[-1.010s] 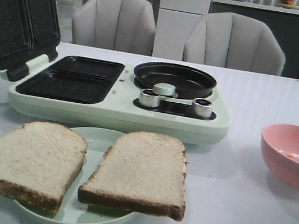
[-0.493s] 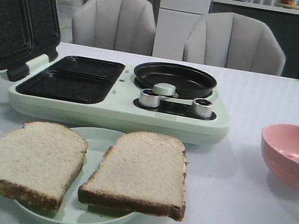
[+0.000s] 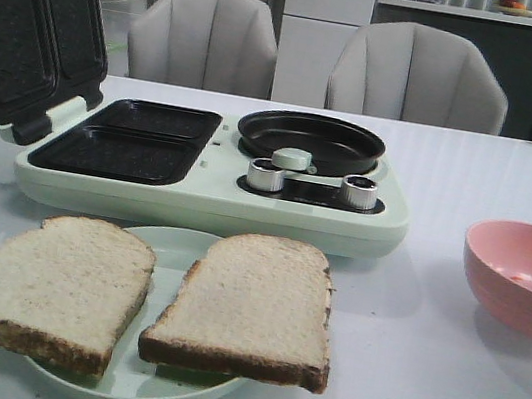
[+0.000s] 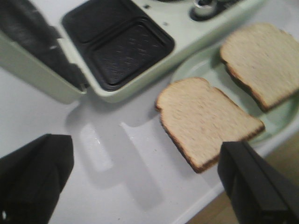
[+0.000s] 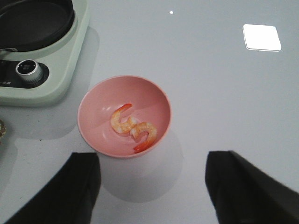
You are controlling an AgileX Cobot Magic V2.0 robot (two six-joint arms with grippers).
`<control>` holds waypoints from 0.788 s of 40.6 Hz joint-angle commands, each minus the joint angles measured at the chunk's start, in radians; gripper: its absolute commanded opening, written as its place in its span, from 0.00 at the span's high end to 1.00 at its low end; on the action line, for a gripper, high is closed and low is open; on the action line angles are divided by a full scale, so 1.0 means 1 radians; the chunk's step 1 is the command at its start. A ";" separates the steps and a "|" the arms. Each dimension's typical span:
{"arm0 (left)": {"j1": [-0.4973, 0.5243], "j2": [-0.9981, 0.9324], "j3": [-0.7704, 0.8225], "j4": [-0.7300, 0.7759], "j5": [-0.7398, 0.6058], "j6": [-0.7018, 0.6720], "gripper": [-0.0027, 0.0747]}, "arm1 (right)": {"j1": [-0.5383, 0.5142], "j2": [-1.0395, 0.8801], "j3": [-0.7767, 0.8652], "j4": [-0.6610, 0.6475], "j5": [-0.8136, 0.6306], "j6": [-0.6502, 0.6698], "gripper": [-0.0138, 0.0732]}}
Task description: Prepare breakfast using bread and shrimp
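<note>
Two slices of bread (image 3: 149, 298) lie side by side on a pale green plate (image 3: 151, 384) at the near edge of the white table (image 3: 419, 386), their brown crusts overhanging the plate's rim. Just behind the plate stands a mint-green breakfast maker (image 3: 212, 191) with its lid (image 3: 31, 21) raised on the left, two dark sandwich plates (image 3: 128, 140) exposed, a round black pan (image 3: 311, 139) on its right half and two silver knobs (image 3: 266, 174) below the pan. To the right, apart from the appliance, sits a pink bowl (image 5: 124, 116); two curled orange-pink shrimp (image 5: 133, 128) rest touching each other in its bottom. The left gripper (image 4: 149, 186) hangs above the table near the left slice, its dark fingers (image 4: 32, 177) spread wide and holding nothing. The right gripper (image 5: 152, 186) hovers short of the bowl, on its near side, fingers (image 5: 247, 186) likewise wide apart and empty.
</note>
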 commanded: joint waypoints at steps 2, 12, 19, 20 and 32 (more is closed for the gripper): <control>-0.133 0.030 0.048 0.049 -0.082 0.119 0.09 | -0.001 0.003 -0.028 0.000 -0.080 -0.005 0.18; -0.294 0.103 0.205 0.285 -0.209 0.103 0.10 | -0.001 0.003 -0.028 0.000 -0.080 -0.005 0.18; -0.342 0.195 0.217 0.503 -0.286 -0.067 0.20 | -0.001 0.003 -0.028 0.000 -0.080 -0.005 0.18; -0.344 0.214 0.217 0.542 -0.291 -0.083 0.23 | -0.001 0.003 -0.028 0.000 -0.080 -0.005 0.18; -0.344 0.425 0.182 0.722 -0.343 -0.182 0.29 | -0.001 0.003 -0.028 0.000 -0.080 -0.005 0.18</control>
